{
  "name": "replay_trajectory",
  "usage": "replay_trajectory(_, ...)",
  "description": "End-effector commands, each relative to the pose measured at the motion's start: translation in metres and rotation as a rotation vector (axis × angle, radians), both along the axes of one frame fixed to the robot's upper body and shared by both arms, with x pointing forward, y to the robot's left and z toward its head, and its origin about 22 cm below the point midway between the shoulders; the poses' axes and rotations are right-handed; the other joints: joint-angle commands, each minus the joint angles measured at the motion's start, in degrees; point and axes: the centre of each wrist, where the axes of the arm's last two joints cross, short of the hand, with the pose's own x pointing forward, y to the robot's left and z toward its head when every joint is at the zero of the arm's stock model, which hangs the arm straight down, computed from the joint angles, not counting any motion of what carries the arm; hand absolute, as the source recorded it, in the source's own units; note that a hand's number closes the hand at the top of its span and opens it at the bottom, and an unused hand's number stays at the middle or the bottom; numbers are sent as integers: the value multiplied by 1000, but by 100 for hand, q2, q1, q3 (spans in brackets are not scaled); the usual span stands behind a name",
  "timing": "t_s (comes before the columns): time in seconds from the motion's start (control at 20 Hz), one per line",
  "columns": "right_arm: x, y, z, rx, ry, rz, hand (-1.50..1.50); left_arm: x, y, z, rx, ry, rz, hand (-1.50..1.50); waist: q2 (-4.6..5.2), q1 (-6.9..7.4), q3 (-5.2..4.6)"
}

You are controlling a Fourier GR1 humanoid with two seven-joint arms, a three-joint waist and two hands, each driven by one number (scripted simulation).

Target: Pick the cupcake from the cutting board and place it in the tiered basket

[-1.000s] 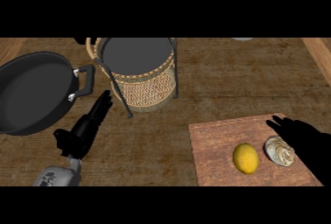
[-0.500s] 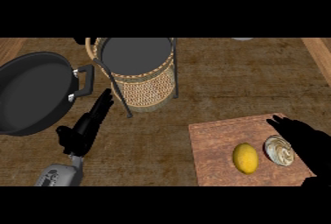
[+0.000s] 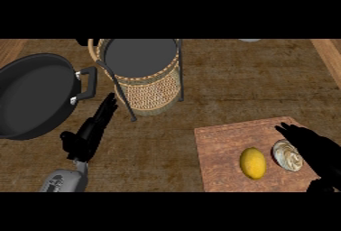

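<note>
The cupcake (image 3: 287,155), pale swirled frosting in a dark wrapper, stands at the right side of the reddish cutting board (image 3: 223,149). My right hand (image 3: 318,148) hovers just right of it, fingers spread and arched over its right edge, not closed round it. A yellow lemon (image 3: 253,163) lies to the cupcake's left. The wicker tiered basket (image 3: 145,72) with a dark round top tray stands at the back centre. My left hand (image 3: 90,128) rests open at the lower left, fingers pointing up toward the basket.
A large black frying pan (image 3: 32,99) lies at the left, its handle (image 3: 85,85) reaching toward the basket. A pale object (image 3: 250,40) peeks in at the top edge. Wooden counter shows between basket and board.
My right hand has drifted slightly down and in toward the cupcake, fingers arching over it. The left hand, basket and pan have not moved.
</note>
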Motion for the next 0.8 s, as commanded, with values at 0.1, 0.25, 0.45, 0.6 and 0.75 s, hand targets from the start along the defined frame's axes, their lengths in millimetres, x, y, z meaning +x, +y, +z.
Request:
replay_trajectory(0.1, 29, 14, -25, 5, 5, 25, -150, 14, -5, -2, -14, 25, 0, 0, 10, 19, 0)
replay_trajectory(0.25, 17, 2, -2, 22, 19, 9, -150, -4, -4, -9, -7, 5, -20, 0, 0, -2, -1)
replay_trajectory(0.45, 14, 8, -21, 185, -72, 85, 150, -7, 7, -16, -5, -2, -18, 0, 3, -14, 0)
replay_trajectory(0.6, 13, 2, -34, 186, -93, 105, 150, 2, 5, 2, -3, 10, -5, 0, 0, -3, 1)
replay_trajectory(0.75, 15, -2, -35, 195, -125, 111, 150, -1, 4, 1, 18, 5, -2, 0, 0, -2, 1)
